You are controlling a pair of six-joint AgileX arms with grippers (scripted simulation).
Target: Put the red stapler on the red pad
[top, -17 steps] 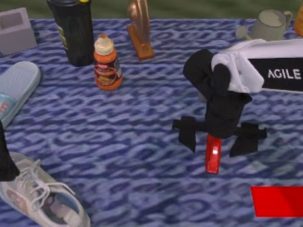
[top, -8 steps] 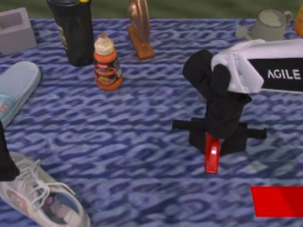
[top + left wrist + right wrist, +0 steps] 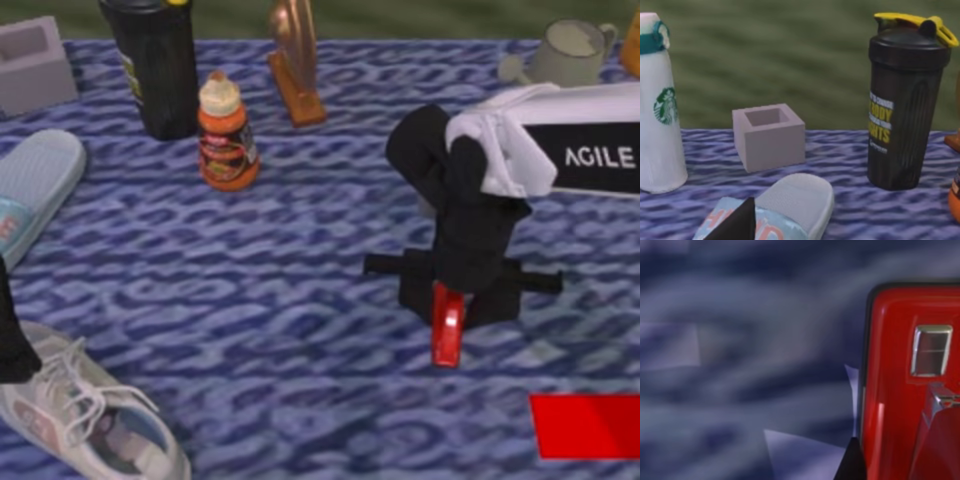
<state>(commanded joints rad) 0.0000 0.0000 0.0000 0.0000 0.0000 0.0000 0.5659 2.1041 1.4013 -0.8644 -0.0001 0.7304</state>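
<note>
The red stapler (image 3: 447, 328) is a small glossy bar lying lengthwise toward the table's front, right of centre. My right gripper (image 3: 452, 297) comes down over its far end and is shut on it, black fingers pressed to both sides. In the right wrist view the red stapler (image 3: 905, 390) fills the frame's edge, close above the blue cloth. The red pad (image 3: 585, 425) lies flat at the front right corner, apart from the stapler. My left arm (image 3: 10, 340) is parked at the left edge. One of its fingers (image 3: 737, 225) shows well off to the side, holding nothing.
An orange bottle (image 3: 227, 135), a black shaker (image 3: 155, 65) and a bronze trophy (image 3: 295, 60) stand at the back. A grey box (image 3: 35, 65) is at the back left and a mug (image 3: 570, 50) at the back right. A slipper (image 3: 35, 185) and a sneaker (image 3: 85, 420) lie along the left.
My right gripper's fingers, spread wide a second ago, have closed in onto the red stapler. The stapler shifted very slightly. Nothing has moved in the last half second.
</note>
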